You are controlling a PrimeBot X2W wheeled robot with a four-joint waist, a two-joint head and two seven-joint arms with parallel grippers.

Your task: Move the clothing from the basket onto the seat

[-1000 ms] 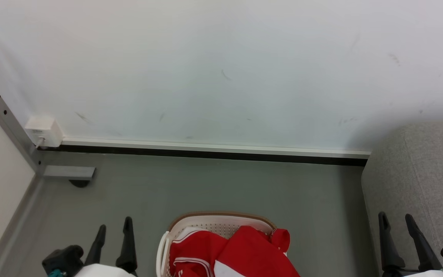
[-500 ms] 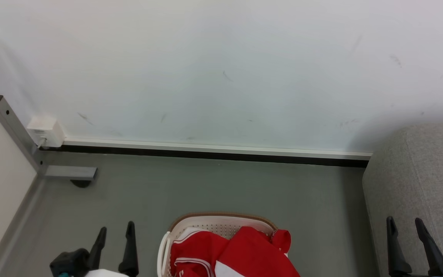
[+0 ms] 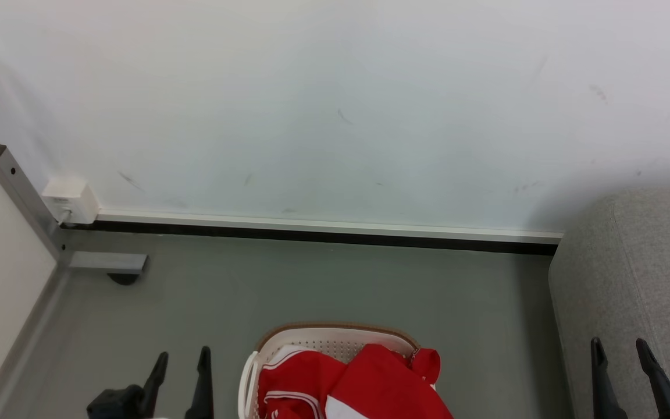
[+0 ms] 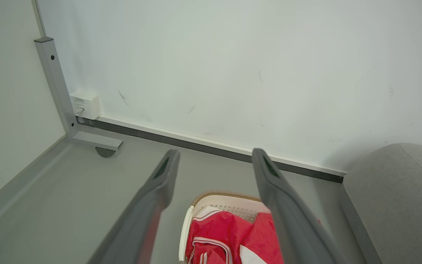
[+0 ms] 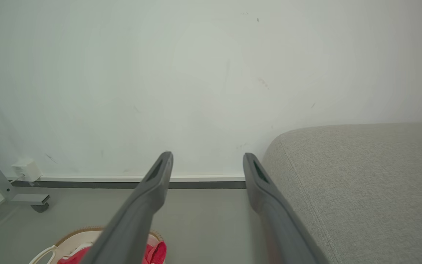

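**Clothing (image 3: 346, 387) heaped in the basket (image 3: 335, 333), both grippers spread and empty**

Red fabric with white stripes fills the cream basket, which stands on the grey floor (image 3: 312, 279) at the near centre of the head view. One red fold spills over the basket's right rim. The grey seat (image 3: 631, 279) sits to the right, apart from the basket and against the far wall (image 3: 335, 116). My left gripper (image 3: 184, 352) hovers near the basket's left side. My right gripper (image 3: 619, 344) hovers by the seat's left edge. Each has its two dark fingers standing apart, holding nothing.

I judge the step in hand to be the reach into the basket. Its near half is cut off by the frame edge, so I would tip the head down first. Then I would lower one gripper astride the highest fold and close deep enough to catch several layers, because a shallow pinch may let the fabric slide out. I would lift straight up until the fabric clears the rim, so the basket does not drag, before swinging right to the seat.
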